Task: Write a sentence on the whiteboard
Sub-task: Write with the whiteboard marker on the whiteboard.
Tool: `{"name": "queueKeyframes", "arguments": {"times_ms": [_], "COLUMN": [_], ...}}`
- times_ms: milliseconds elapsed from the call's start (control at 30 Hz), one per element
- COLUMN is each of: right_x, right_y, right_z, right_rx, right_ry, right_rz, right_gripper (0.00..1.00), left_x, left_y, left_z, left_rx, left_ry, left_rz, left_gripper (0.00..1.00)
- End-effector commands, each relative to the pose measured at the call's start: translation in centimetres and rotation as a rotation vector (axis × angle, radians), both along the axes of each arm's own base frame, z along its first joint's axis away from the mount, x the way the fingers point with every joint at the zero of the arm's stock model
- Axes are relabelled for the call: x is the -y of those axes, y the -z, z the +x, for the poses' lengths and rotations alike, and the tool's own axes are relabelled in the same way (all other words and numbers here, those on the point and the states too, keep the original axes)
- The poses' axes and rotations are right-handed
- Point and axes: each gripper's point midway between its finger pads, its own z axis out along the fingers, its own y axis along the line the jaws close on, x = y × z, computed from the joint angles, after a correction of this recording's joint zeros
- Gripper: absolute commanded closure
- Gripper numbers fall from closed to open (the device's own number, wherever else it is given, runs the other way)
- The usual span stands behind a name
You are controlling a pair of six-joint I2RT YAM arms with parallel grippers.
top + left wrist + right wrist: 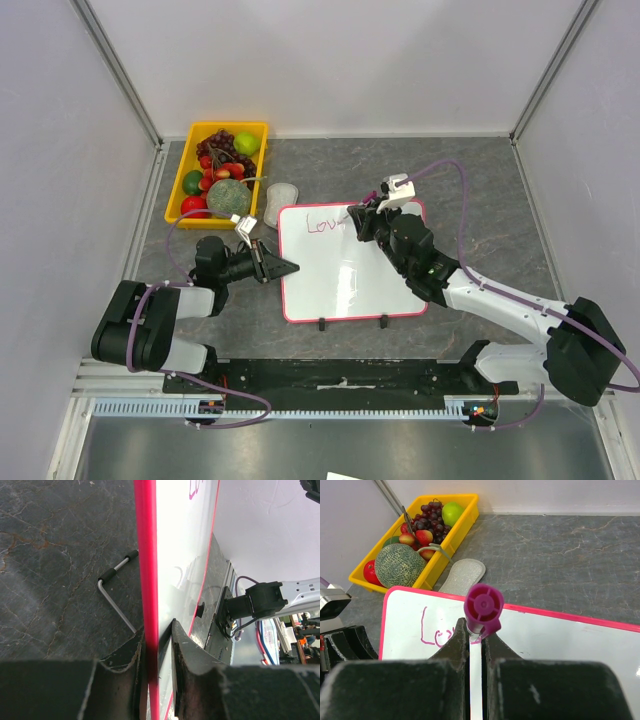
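The whiteboard (350, 275) stands tilted on the grey surface (480, 200), its left edge pinched by the left gripper (287, 267), while the right gripper (357, 214) clamps a magenta marker (483, 606) at the unfinished pink sentence (325, 223).

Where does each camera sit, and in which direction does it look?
Top external: above, behind the bases, looking down at the table; left arm and right arm show.
Left wrist: on the left arm, looking along its jaws, shut on the whiteboard edge.
Right wrist: on the right arm, looking past its jaws, which hold the marker, toward the fruit tray.
Shared: all see the whiteboard.
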Motion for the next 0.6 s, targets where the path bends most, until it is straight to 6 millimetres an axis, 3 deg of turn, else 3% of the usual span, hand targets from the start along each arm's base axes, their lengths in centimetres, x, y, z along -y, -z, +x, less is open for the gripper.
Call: {"name": "queueKeyframes", "arguments": {"times_ms": [0, 567], "right_x": [-0.3, 0.5], "right_y": [-0.4, 2.6], "right_z": [0.3, -0.7], "right_rx": [0.011, -0.046], "right_ry": [-0.009, -0.013], "right_rz": [0.001, -0.048], "right_gripper": [1.0, 1.0], "left_x": [-0.1, -0.1], "left_y": [0.2, 0.2], "left_z": [0.5, 0.5], "left_rx": [0.048, 0.045], "left_ry": [-0.007, -0.007], "left_rz": [0.023, 0.022], "left_gripper": [0.98, 0.98]}}
